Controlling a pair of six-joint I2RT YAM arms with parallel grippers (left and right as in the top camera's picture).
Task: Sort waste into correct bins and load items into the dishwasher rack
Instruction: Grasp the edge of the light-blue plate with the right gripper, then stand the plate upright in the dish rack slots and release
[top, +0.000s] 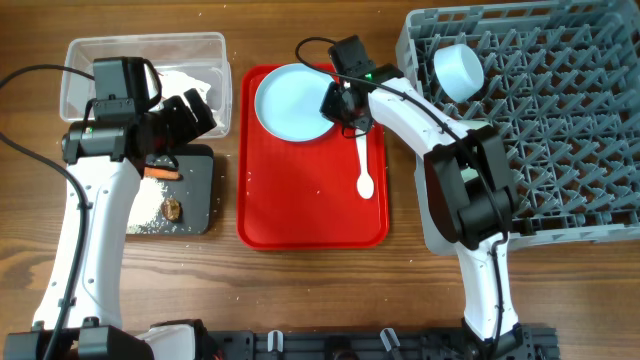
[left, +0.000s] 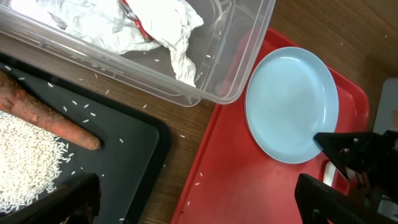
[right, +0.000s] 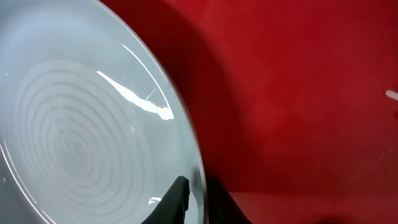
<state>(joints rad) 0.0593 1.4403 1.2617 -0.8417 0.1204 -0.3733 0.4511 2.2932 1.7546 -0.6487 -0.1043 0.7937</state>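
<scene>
The pale blue plate (top: 290, 100) lies at the back of a red serving tray (top: 300, 200). My right gripper (top: 343, 102) is shut on the plate's right rim, one finger above and one below (right: 198, 196). The white spoon (top: 365, 175) lies on the red tray beside it. My left gripper (top: 200, 108) is open and empty (left: 199, 202), above the back right corner of the black tray (top: 195, 190). The black tray holds the carrot (left: 43, 115), rice (left: 25, 155) and a brown lump (top: 173, 208). The clear tub (top: 75, 50) holds crumpled paper (left: 155, 25).
The grey dishwasher rack (top: 560, 140) fills the right side, with a pale bowl (top: 460, 70) lying in its back left corner. A few rice grains are scattered on the red tray and the wooden table.
</scene>
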